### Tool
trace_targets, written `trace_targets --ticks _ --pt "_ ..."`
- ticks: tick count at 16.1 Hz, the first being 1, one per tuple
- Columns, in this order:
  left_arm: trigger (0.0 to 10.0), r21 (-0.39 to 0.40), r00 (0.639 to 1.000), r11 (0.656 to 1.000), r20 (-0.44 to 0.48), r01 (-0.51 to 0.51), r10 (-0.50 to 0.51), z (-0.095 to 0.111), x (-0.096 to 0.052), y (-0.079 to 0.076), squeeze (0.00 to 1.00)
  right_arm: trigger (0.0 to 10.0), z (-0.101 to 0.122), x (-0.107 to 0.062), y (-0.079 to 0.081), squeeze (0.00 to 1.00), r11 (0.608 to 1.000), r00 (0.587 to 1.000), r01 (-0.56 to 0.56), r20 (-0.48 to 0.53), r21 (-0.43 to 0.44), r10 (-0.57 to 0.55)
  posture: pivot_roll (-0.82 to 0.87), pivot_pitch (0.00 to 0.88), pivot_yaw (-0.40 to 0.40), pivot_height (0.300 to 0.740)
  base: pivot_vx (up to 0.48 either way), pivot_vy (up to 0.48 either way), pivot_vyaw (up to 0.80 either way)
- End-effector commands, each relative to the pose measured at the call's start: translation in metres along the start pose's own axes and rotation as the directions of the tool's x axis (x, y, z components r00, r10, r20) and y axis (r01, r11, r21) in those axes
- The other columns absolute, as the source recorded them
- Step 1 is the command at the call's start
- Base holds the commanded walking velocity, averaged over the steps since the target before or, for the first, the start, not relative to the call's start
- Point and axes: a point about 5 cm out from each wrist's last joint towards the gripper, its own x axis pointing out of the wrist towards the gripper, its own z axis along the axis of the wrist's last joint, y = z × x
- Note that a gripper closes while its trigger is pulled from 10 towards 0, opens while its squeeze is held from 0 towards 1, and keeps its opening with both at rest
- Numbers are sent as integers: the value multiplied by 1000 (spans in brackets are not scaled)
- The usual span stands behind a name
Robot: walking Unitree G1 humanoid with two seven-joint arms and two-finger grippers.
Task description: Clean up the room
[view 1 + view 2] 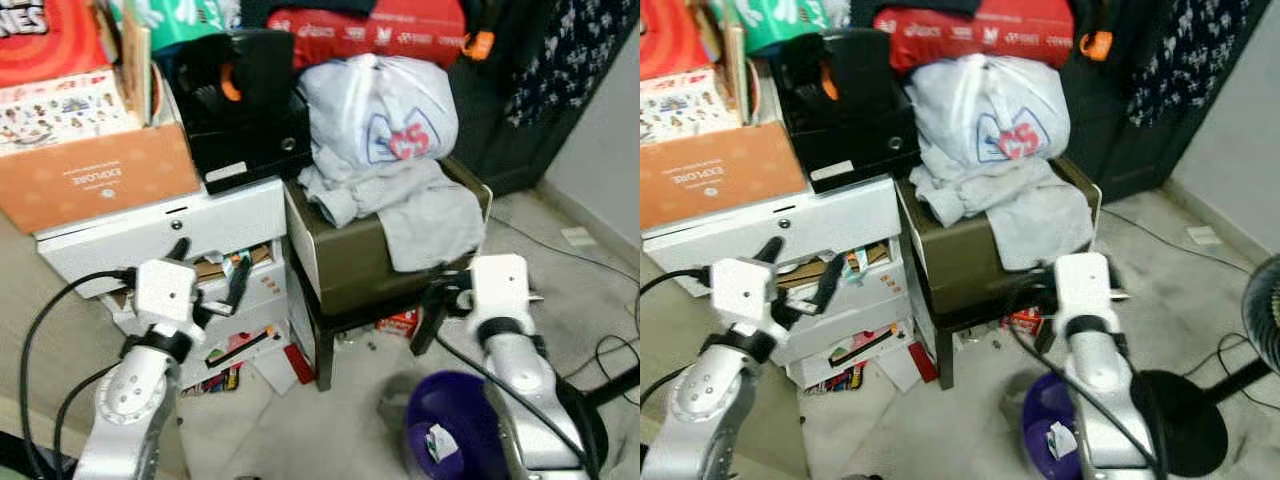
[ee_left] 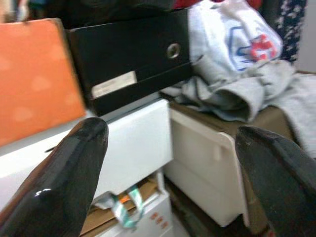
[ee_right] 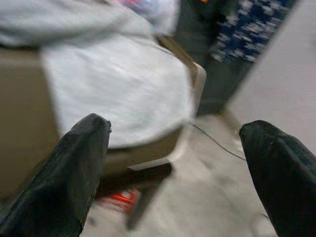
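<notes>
A grey garment (image 1: pixel 420 205) hangs over a brown stool (image 1: pixel 350 265), and a white plastic bag (image 1: pixel 380 110) rests on top of it. My left gripper (image 1: pixel 210 270) is open in front of the white drawer unit (image 1: pixel 160 235), whose lower drawers spill papers. The left wrist view looks between its fingers (image 2: pixel 74 177) at the drawer unit and a black box (image 2: pixel 128 59). My right gripper (image 1: pixel 440 305) is open and low beside the stool's front corner; its wrist view shows the garment (image 3: pixel 123 84). A purple bin (image 1: pixel 450 425) holding a scrap of paper sits on the floor below the right arm.
An orange box (image 1: pixel 95 180) and the black box (image 1: pixel 250 105) sit on the drawer unit. A red packet (image 1: pixel 400 322) and loose papers (image 1: pixel 270 370) lie on the floor under the furniture. Cables (image 1: pixel 600 350) and a black fan base (image 1: pixel 1185 420) are to the right.
</notes>
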Motion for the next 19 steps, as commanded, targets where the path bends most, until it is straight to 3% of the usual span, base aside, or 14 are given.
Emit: trace_targets --ticks 1,2,3,4,9,15,19 --pt "10000 7 1000 1000 -2 -13 13 0 -1 3 0 10000 5 1 0 0 999 999 -20 30 39 19 -60 86 -22 740 0 0 0" --pt "10000 1 1000 1000 -3 -16 16 0 -1 4 0 10000 12 -1 3 0 988 991 -113 81 103 105 -58 87 -24 740 0 0 0" --pt "10000 0 1000 1000 -3 -21 21 -1 -2 5 0 10000 13 -1 -2 0 997 996 -43 83 65 38 -58 87 -25 740 0 0 0" --pt "10000 1 1000 1000 -4 -23 23 -1 -3 5 0 10000 11 -1 -3 0 996 998 -22 55 82 18 -59 86 -25 740 0 0 0" --pt "10000 11 1000 1000 -6 -19 19 -1 -1 4 0 10000 9 -1 1 0 995 996 -66 58 75 62 -55 84 -23 740 0 0 0" --pt "10000 20 1000 1000 -8 -16 16 -2 -1 5 0 10000 9 -1 2 0 994 997 -66 53 84 61 -55 87 -21 740 0 0 734" --pt "10000 21 1000 1000 -9 -8 8 -2 -1 5 0 10000 9 0 4 0 994 997 -64 55 89 59 -53 89 -18 740 0 -147 103"
